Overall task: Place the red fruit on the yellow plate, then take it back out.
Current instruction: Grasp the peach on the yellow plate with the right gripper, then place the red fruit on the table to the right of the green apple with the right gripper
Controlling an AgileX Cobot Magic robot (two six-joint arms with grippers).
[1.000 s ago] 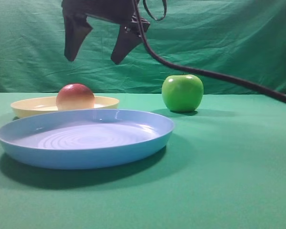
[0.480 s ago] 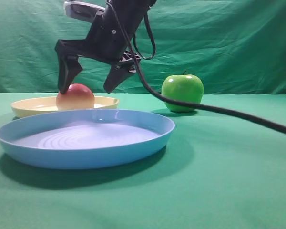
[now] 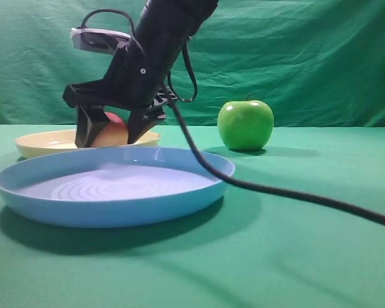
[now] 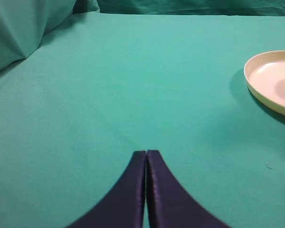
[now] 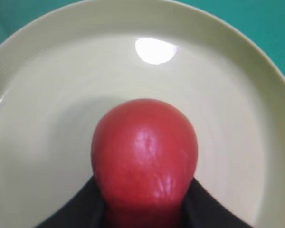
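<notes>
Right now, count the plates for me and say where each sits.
2. The yellow plate sits at the back left, holding the red fruit with the right gripper around it. The blue plate sits in front of it, nearer the camera.

Low tabletop view; both wrist cameras share the yellow plate (image 4: 270,83).
</notes>
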